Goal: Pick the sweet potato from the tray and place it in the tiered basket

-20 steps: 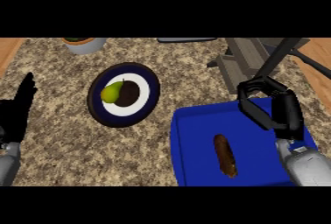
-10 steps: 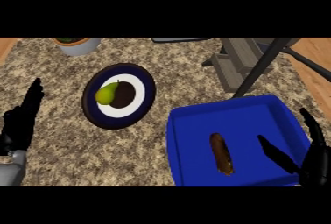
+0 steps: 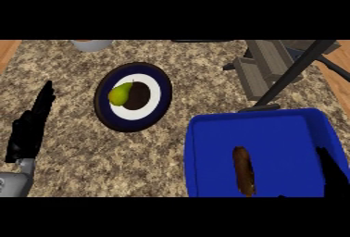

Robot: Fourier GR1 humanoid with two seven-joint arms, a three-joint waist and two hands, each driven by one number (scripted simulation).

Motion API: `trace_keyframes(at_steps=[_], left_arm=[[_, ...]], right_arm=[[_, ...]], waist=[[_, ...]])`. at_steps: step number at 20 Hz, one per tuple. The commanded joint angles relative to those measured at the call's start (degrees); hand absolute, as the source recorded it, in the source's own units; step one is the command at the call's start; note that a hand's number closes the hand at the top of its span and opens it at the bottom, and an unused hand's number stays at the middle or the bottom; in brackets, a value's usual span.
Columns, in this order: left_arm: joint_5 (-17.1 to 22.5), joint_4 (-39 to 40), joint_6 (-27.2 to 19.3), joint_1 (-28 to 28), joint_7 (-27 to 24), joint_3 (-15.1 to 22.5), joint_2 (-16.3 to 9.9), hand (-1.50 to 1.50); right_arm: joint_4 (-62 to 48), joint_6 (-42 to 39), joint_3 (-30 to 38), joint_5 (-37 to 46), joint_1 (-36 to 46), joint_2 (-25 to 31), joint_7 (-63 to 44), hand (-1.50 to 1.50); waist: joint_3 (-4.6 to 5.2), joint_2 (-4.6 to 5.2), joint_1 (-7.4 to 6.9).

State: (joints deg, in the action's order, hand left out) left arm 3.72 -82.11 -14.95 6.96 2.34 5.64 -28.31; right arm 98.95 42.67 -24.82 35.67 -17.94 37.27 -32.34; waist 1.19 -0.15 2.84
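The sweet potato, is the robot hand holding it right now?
No. The sweet potato lies alone in the blue tray, with the right robot hand off to its side, not touching it.

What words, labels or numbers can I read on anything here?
None: no text, label, number or sign shows anywhere.
The blue tray, the sweet potato, the plate with its pear, and the counter are all unmarked.
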Motion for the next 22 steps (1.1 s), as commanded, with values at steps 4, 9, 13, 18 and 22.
trace_keyframes(at_steps=[4,9,13,18,22], left_arm=[[-1.30,-0.71,-0.61,1.06,0.01,1.90,1.76,0.00],[-1.63,-1.43,0.72,1.99,0.86,2.84,1.41,0.00],[-1.64,-2.27,-0.07,2.88,2.55,2.89,2.37,0.00],[-2.09,-0.41,0.41,3.55,2.39,2.76,2.47,0.00],[-1.99,-0.44,0.28,1.91,1.32,1.83,2.39,0.00]], right_arm=[[9.23,-15.04,-0.67,12.24,2.96,0.45,-24.26,-1.50],[13.17,-28.07,-4.16,19.47,9.39,-7.16,-41.44,-1.50],[12.65,-36.80,-6.95,23.32,12.69,-14.92,-49.91,-1.50],[11.61,-45.99,-6.78,28.30,14.81,-21.38,-52.83,-1.50],[9.29,-48.95,-5.95,33.18,14.92,-28.51,-52.88,-1.50]], waist=[[-0.23,0.30,-2.58],[-0.57,0.31,-4.14],[-0.77,0.25,-4.27],[-0.82,0.27,-3.11],[-0.95,0.15,-3.18]])
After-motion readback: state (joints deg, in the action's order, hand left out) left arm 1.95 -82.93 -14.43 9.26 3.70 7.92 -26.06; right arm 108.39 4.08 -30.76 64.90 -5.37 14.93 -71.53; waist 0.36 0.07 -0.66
